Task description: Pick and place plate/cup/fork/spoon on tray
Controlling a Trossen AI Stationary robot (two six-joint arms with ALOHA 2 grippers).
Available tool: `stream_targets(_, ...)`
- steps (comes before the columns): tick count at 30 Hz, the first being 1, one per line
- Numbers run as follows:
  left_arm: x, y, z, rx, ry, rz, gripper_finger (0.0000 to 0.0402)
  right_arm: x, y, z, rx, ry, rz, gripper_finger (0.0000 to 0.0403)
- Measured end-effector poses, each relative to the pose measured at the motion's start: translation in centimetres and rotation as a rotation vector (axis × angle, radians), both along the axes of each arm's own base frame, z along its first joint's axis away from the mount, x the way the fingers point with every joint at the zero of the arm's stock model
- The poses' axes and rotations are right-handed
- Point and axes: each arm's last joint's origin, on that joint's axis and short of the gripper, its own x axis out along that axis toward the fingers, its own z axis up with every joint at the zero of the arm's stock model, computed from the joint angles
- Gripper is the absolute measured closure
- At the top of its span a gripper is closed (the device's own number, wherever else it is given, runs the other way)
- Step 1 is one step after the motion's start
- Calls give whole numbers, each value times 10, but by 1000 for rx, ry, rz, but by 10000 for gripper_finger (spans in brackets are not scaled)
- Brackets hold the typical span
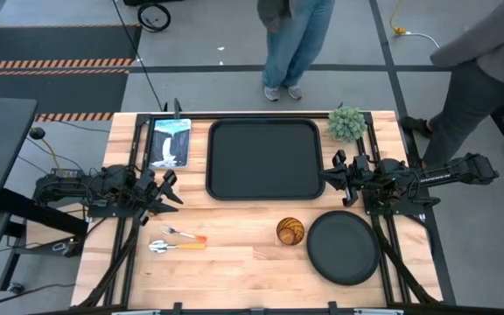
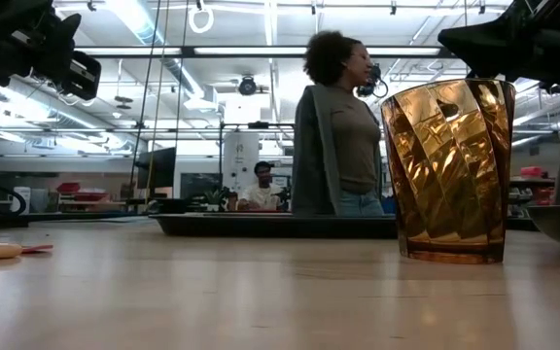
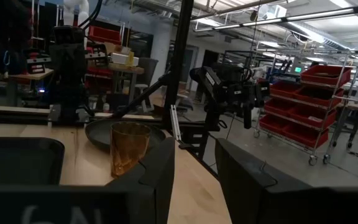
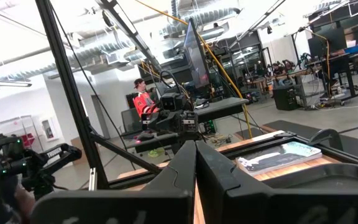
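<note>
The black tray [image 1: 265, 157] lies at the table's far middle. The round black plate [image 1: 344, 248] lies flat near the front right. The amber cup [image 1: 290, 231] stands upright just left of it and also shows in the low view [image 2: 448, 170]. The fork [image 1: 182, 233] and the spoon [image 1: 169, 247] lie side by side at the front left. My left gripper [image 1: 170, 189] hangs open and empty left of the tray, above the table. My right gripper [image 1: 334, 175] is shut and empty at the tray's right edge. In its wrist view [image 4: 196, 152] the fingers meet.
A blue-white picture card [image 1: 170, 142] lies left of the tray, and a green potted plant [image 1: 346, 122] stands at the far right corner. People stand beyond the far edge [image 1: 291, 44] and at the right [image 1: 479, 96]. Bare wood lies along the front middle.
</note>
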Motion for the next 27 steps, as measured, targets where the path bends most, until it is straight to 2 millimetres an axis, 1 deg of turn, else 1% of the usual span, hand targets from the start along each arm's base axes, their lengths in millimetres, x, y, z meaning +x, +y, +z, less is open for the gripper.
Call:
stream_targets(20, 0, 0, 0, 0, -1, 0, 276, 0, 0, 0, 0, 0, -1, 386)
stream_targets(23, -1, 0, 4, -11, -44, -2, 276, -1, 0, 2, 3, -26, -14, 386)
stream_targets(27, -3, 1, 13, -168, -77, -14, 276, -3, -2, 9, 12, -101, -53, 386)
